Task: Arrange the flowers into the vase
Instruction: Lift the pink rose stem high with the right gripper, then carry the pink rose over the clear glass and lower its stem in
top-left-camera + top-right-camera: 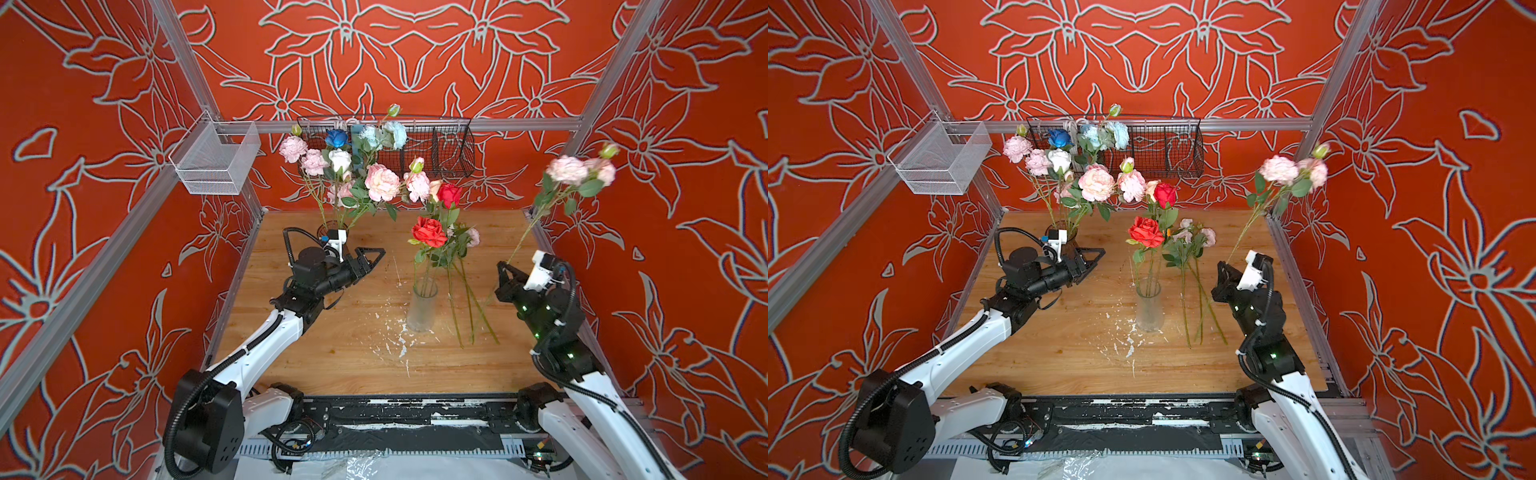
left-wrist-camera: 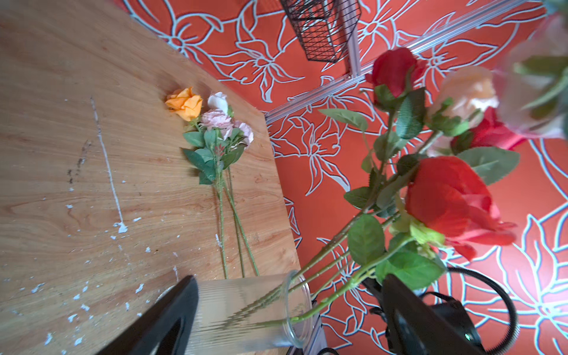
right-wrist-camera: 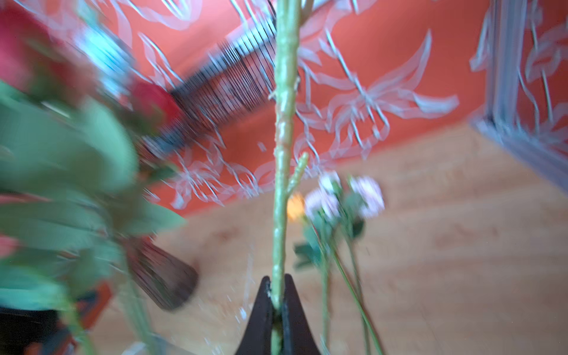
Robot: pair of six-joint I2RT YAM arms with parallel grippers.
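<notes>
Pinching pink stem (image 1: 524,235) w/ R gripper (image 1: 504,266), jaws pressed together on it, blooms up at right wall. L gripper (image 1: 374,257) spread wide, empty, left of clear vase (image 1: 422,309) at ctr. Red roses (image 1: 429,232) in vase; loose flowers (image 2: 216,126) flat on table (image 1: 332,353) just right of it.

table (image 1: 332,365): light wood top, white flecks (image 1: 397,336) mid-front, one long thin white streak (image 2: 107,172) | standing: clear ribbed vase (image 1: 422,309), centre, upright; dark vase (image 1: 326,227), back left, partly hidden | lying flat just right of clear ribbed vase: three loose stems (image 2: 212,153), heads toward back wall: orange rose (image 2: 184,103), pale pink blooms (image 2: 216,118)
</notes>
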